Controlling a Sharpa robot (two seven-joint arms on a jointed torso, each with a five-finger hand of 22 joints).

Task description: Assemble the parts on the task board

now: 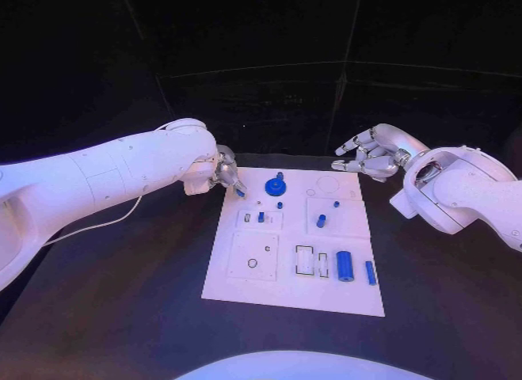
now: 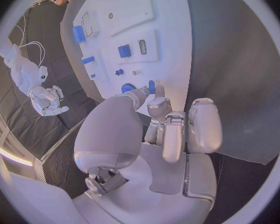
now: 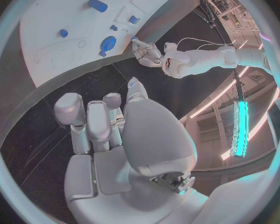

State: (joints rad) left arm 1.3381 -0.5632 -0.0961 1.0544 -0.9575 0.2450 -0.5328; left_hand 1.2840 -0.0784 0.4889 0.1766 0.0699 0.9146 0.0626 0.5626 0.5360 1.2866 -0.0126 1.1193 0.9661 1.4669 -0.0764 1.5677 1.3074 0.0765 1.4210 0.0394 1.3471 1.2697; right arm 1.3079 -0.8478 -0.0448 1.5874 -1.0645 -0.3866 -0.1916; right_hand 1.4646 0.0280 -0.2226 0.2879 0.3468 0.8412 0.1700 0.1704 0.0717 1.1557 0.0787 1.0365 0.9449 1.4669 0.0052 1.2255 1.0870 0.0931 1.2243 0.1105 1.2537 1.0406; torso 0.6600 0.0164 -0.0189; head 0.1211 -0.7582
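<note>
One white task board [image 1: 240,286] lies in the middle of the black table [image 1: 112,317], and on it I count about eight blue parts: a round blue gear [image 1: 276,188] near the far edge, a large blue cylinder [image 1: 344,265] and a slim blue bar [image 1: 371,273] toward the near right corner, and several small pegs [image 1: 321,221] between them. The left hand [image 1: 223,176] sits at the board's far left corner, pinching one small blue part [image 2: 152,86] between its fingertips [image 2: 157,92]. The right hand [image 1: 373,155] hovers just past the far right corner, fingers loosely curled and apart with nothing in them.
</note>
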